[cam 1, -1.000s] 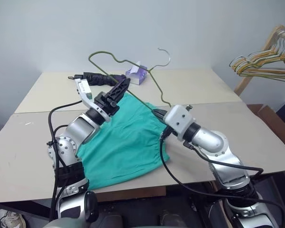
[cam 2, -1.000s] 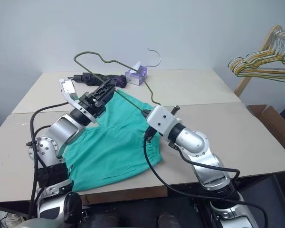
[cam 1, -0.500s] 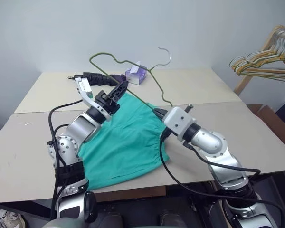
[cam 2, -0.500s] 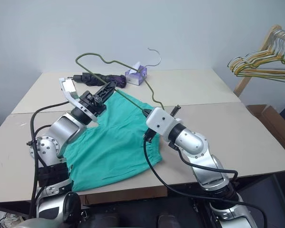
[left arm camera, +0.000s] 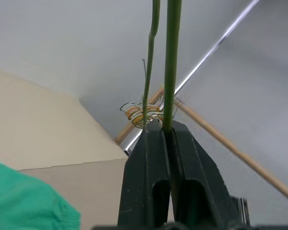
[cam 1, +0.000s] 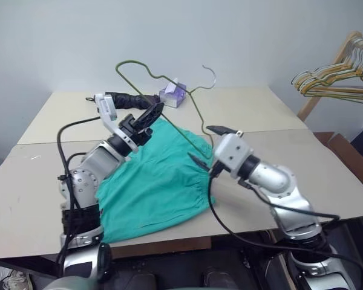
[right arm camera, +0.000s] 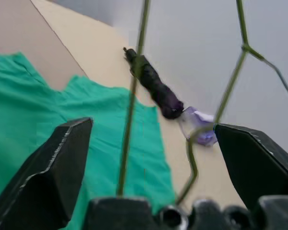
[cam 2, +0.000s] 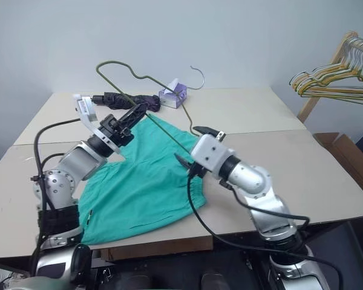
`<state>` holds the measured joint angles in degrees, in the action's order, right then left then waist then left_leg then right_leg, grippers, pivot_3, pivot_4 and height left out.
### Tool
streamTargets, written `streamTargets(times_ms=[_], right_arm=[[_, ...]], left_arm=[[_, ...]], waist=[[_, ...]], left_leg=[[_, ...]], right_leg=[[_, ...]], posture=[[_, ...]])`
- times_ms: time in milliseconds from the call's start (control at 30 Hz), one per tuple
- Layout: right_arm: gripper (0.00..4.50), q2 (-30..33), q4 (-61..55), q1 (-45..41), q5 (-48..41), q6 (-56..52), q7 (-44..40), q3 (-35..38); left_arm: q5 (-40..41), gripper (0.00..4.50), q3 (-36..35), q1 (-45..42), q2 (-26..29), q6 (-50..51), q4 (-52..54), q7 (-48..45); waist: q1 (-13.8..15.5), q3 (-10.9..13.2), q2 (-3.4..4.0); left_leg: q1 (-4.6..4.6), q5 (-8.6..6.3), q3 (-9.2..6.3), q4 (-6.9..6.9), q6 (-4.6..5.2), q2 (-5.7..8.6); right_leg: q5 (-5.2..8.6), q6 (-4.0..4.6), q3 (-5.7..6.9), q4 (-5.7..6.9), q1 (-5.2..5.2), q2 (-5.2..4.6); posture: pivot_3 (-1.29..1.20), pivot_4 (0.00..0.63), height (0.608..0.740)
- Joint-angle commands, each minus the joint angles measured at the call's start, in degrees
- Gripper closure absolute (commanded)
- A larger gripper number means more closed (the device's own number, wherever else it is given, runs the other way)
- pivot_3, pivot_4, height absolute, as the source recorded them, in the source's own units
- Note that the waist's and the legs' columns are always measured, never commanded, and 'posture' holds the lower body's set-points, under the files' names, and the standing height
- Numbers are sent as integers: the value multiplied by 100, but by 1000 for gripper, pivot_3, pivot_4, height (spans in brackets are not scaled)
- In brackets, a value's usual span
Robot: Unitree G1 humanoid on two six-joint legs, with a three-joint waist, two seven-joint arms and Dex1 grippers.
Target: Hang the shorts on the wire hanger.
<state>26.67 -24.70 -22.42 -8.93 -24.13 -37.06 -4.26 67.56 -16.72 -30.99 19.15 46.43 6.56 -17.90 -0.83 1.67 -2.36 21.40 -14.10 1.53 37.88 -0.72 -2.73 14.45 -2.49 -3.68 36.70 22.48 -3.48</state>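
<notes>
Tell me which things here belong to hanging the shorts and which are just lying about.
For the job:
- shorts
- wire hanger, pinched in the left claw
- right claw, open

Lying about:
- folded dark umbrella
- purple tissue pack
- bunched hangers on the wooden rack

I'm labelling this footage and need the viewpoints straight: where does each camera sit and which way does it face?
Head cameras: look forward and down over both arms at the shorts on the table.
Left wrist: along the left gripper, shut on the wire hanger.
Right wrist: between the open right gripper fingers.
Shared: hanger, shorts.
</notes>
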Motion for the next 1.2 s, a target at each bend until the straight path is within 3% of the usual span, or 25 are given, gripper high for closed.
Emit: streamTargets(times_ms=[33,100,200,267,367,500,767,1200], right_arm=[[42,539,70,-459,-1904,-1235,-1033,1127],[42,1180,614,-799,-2698,-2083,-1885,1325],[42,1885,1483,-1292,-3220,-2767,-2991,1025],[42,2058,1936,-1506,-3199,-2800,-3506,666],[42,1823,2714,-1921,-3135,-2954,-3908,217],[42,1366,3056,-2239,-2972,-2926,-3910,-185],[42,798,2615,-2304,-3028,-3056,-3509,-372],[42,659,2522,-2457,-3077,-3290,-3376,-343]], left_arm=[[-78,4500,-97,-258,475,-105,-167,-1089],[-36,4500,-150,-350,895,-79,-336,-2060],[25,4500,-192,-489,1402,-78,-617,-3470],[-88,4500,-136,-602,1613,-115,-861,-4107],[-252,4500,-74,-809,1719,-205,-1143,-4816],[-366,4500,-133,-974,1553,-344,-1289,-4969],[-490,4500,-161,-910,1271,-501,-1179,-4905],[-626,4500,-124,-920,1097,-584,-1227,-4974]], waist=[[1,1,2],[-4,6,1],[-24,24,6],[-35,24,7],[-101,25,7],[-163,26,8],[-94,26,8],[-3,26,9]], left_leg=[[0,0,0,0,0,0],[-1,-1,0,-2,1,-2],[-1,-1,2,-2,1,-4],[-2,-2,2,-5,3,-5],[-3,-2,4,-7,3,-6],[5,-2,2,-6,3,-7],[81,-1,-4,1,3,-7],[78,-1,-2,1,2,-7]], right_leg=[[0,0,1,-1,0,0],[1,2,6,-5,-2,0],[4,9,8,-8,-1,0],[8,13,10,-10,0,0],[10,12,10,-9,0,1],[9,9,9,-4,6,2],[7,5,8,9,79,1],[7,5,9,13,79,2]], posture=[[32,0,740],[27,0,740],[20,0,740],[19,0,740],[26,0,740],[35,0,740],[46,0,740],[41,0,740]])
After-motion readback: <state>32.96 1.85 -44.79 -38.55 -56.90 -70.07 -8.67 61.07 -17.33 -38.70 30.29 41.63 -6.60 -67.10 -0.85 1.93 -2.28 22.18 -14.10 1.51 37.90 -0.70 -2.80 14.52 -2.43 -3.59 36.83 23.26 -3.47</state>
